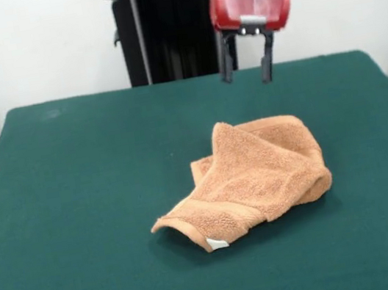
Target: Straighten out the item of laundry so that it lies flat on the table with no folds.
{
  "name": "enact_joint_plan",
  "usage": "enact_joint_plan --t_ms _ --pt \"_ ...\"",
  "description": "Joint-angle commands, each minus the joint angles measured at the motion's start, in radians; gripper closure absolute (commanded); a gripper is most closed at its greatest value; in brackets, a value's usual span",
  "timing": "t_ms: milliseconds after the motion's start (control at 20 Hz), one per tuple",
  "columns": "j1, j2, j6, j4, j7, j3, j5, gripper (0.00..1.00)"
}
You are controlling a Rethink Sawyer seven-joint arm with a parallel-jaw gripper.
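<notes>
The towel (252,180) lies crumpled on the green table (78,209), slightly toward the picture's right of centre and well clear of every edge. It is folded over itself in several layers — a raised flap peaks at its far side, a thick rolled fold runs along its right side, and a lower corner juts toward the camera with a white tag (217,243) showing at its tip.

The claw (248,69) hangs above the far part of the table, apart from the towel and holding nothing; its two fingers stand spread, with a clear gap between them.

Judgement on the step in hand: the approach has yet to be made, and nothing is flattened. A sound grasp would take a single outer layer at a free corner (the tagged corner looks most accessible) and draw it outward, away from the heap, low over the table. Pinching the thick folded side would likely drag the whole bundle without opening it.

Orientation: the heap's long axis runs diagonally — from the tagged corner at near left up to the bunched folds at far right. The tagged corner points toward the camera and slightly left.
</notes>
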State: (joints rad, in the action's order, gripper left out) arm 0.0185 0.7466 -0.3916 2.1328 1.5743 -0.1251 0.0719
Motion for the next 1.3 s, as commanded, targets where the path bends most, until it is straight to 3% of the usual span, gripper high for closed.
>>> enact_joint_plan --t_ms 50,400,1050,1300 --pt "0.049 -0.185 0.068 -0.147 0.172 0.055 0.099 0.00" --pt "0.059 -0.274 0.105 -0.225 0.149 0.035 0.135 0.00" --pt "0.040 -0.404 0.010 -0.302 0.167 0.024 0.102 0.00" --pt "0.054 -0.436 0.121 -0.322 0.129 -0.006 0.124 0.00"
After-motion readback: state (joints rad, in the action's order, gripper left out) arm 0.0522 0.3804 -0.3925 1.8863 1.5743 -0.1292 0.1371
